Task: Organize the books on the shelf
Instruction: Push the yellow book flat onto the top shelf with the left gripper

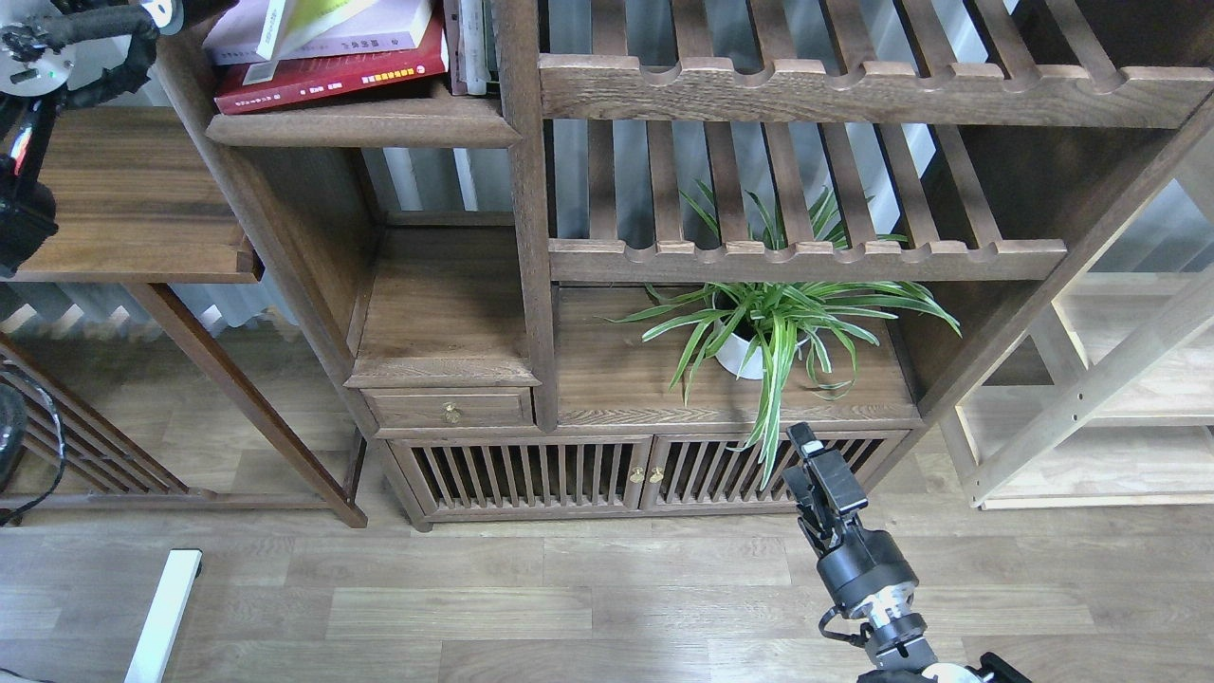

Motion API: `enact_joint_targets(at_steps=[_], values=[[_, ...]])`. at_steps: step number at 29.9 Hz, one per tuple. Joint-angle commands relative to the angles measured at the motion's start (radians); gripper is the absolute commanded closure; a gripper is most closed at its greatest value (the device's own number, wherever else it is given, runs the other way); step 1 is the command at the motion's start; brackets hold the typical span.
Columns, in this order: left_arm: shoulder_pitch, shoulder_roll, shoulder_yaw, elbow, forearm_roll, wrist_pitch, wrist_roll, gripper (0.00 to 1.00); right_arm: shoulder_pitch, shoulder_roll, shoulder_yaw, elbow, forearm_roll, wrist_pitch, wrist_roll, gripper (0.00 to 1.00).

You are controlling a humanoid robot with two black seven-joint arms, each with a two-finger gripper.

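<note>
My 3 books sit stacked at the top left on the shelf (365, 128), a dark-brown board with a thick rounded front lip: the dark red book (332, 81) lies flat at the bottom with its yellow title strip facing out, the white-lavender book (327, 38) rests flat on top of it, and the yellow-green book (308, 19) lies tilted across that one, its top cut off by the frame edge. Just to the right of the stack, some thin upright books (469, 43) lean against the cabinet post. My left arm enters at the upper left corner, and its far end runs out of view near the stack, so I cannot see those jaws. My right gripper (806, 438) is low in the scene, raised in front of the slatted cabinet doors (531, 474) and well apart from the books; it is seen dark and from the side, so I cannot tell whether its jaws are spread or pressed together, and nothing shows between them. Just above it a potted spider plant (773, 327) stands on the cabinet top beneath the slatted rack (806, 258).
</note>
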Motion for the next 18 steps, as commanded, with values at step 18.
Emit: enact_joint_targets(at_steps=[18], values=[[0.132,0.16,-0.023,-0.242,-0.011,-0.003,0.0,0.49,0.057,0.0,0.006,-0.024,0.024,0.0,-0.005,0.01]])
